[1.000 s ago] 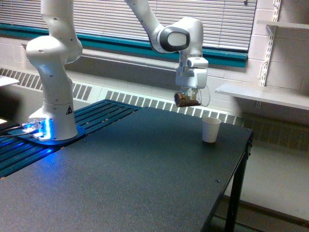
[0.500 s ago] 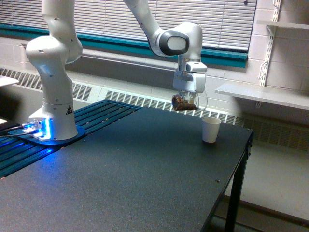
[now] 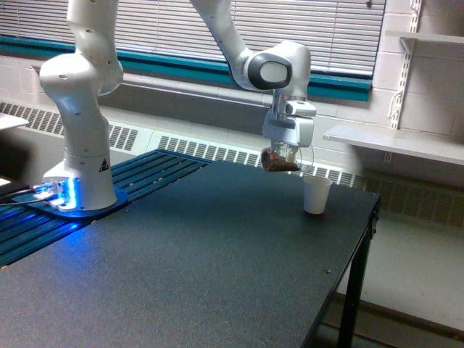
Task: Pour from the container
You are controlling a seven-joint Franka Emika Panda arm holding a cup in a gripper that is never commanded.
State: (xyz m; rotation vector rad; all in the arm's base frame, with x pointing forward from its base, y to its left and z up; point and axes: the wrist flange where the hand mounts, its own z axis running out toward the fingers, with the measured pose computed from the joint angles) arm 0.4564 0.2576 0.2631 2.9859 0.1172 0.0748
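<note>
The gripper (image 3: 284, 154) holds the container (image 3: 279, 161) in closed jaws, tilted, with brown contents visible inside. The container hangs above the tabletop (image 3: 188, 261), just left of and higher than the white paper cup (image 3: 317, 194) standing near the far right edge.

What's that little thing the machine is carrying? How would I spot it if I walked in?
Find the big black table, then the white arm above its far side. The container hangs in the arm's tool, in the air just to the exterior view's left of the white paper cup. Unlike that opaque cup, it is see-through with brown bits inside.
</note>
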